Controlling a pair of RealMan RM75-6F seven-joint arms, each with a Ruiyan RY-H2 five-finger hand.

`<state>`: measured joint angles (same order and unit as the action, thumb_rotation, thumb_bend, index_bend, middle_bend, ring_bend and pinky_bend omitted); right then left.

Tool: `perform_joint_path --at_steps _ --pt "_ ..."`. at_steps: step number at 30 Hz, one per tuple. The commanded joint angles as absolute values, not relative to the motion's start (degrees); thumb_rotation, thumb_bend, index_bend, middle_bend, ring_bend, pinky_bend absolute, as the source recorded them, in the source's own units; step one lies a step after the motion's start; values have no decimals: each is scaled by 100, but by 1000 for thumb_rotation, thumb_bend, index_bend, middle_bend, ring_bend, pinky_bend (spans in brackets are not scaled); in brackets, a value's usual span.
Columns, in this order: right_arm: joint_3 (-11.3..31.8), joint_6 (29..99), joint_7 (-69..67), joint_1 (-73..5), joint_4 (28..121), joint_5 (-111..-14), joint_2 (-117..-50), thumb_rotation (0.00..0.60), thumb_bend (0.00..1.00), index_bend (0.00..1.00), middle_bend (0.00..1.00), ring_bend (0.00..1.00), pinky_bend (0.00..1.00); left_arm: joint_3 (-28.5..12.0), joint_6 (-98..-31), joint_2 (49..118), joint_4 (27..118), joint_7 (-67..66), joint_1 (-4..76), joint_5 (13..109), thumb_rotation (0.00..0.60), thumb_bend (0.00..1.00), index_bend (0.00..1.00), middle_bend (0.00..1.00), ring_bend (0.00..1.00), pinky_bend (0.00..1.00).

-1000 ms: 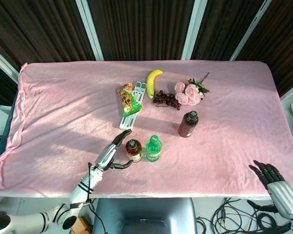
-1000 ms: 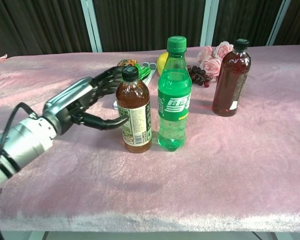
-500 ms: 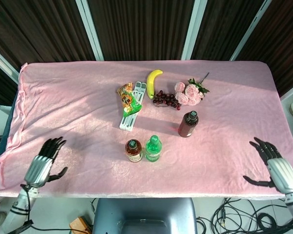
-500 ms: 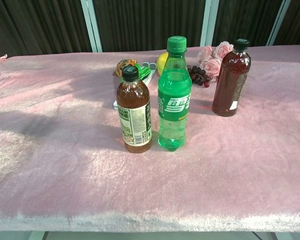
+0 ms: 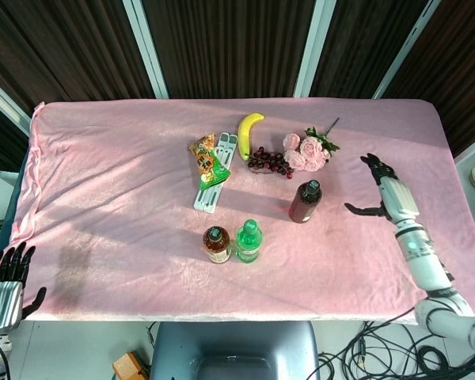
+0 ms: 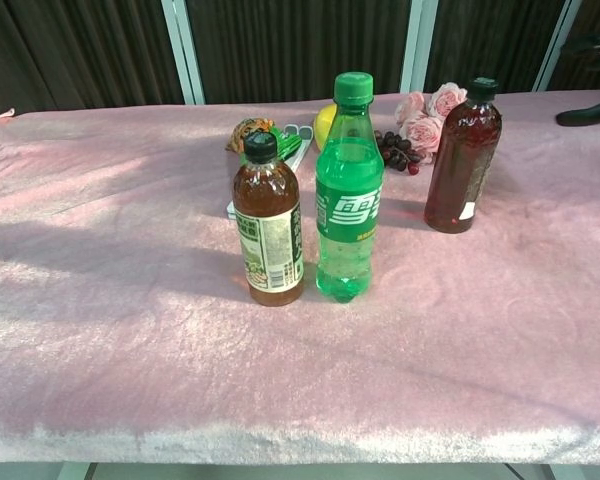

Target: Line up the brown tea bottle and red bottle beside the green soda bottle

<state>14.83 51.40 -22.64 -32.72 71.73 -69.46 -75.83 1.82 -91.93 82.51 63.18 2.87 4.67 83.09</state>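
Observation:
The brown tea bottle (image 5: 216, 245) (image 6: 268, 229) stands upright, close on the left of the green soda bottle (image 5: 248, 241) (image 6: 348, 200). The red bottle (image 5: 305, 201) (image 6: 463, 157) stands apart, further back and to the right. My right hand (image 5: 386, 190) (image 6: 590, 107) hovers open to the right of the red bottle, well clear of it, holding nothing. My left hand (image 5: 6, 279) is off the table's front left corner, open and holding nothing; the chest view does not show it.
Behind the bottles lie a banana (image 5: 248, 131), dark grapes (image 5: 269, 161), pink roses (image 5: 308, 150), a snack packet (image 5: 209, 161) and a white flat pack (image 5: 214, 183). The pink cloth (image 5: 111, 182) covers the whole table.
My left hand let go of the brown tea bottle and drew back off the front left corner. My right hand rose from the front right edge toward the red bottle.

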Motion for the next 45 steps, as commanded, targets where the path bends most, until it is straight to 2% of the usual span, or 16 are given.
perform_joint_path --at_steps 1,4,14,24,39,40,41,43,44,45 --pt "1716 4577 -1963 -3722 6635 -6523 -8236 600 279 0 0 0 106 113 -9124 8275 6290 258 462 8300 600 311 0 8 0 0" --pt "1714 4145 -2041 -3907 6515 -6383 -8416 600 279 0 0 0 106 93 -9041 8267 6300 259 467 8322 600 311 0 8 0 0" --pt "1632 3902 -2366 -3935 6490 -6527 -8479 600 279 0 0 0 106 40 -9039 8231 6328 331 417 8390 600 310 0 5 0 0" --pt "1537 3856 -2653 -3930 6368 -6760 -8560 600 279 0 0 0 106 -39 -8932 8225 6341 324 416 8434 600 311 0 4 0 0" --pt "1330 4097 -3254 -3884 6734 -7412 -8553 600 279 1 0 0 126 -117 -8855 8208 6362 323 398 8483 600 311 0 2 0 0" --pt "1337 4125 -3257 -3889 6720 -7411 -8579 600 279 14 7 0 136 -118 -8853 8207 6362 327 397 8488 600 311 0 2 0 0" --pt "1359 4180 -3234 -3895 6688 -7392 -8631 600 279 73 47 12 162 -117 -8849 8210 6356 339 389 8490 600 311 0 2 0 0" --pt "1399 4264 -3149 -3902 6632 -7318 -8727 600 280 287 175 123 288 -125 -8833 8204 6351 356 387 8492 600 312 0 1 0 0" --pt "1416 4300 -3096 -3903 6610 -7278 -8764 600 280 422 257 221 392 -128 -8830 8202 6353 362 386 8494 600 312 0 1 0 0" --pt "1428 4343 -3015 -3902 6581 -7237 -8805 600 280 484 295 270 446 -130 -8828 8198 6356 366 384 8497 600 312 0 1 0 0"
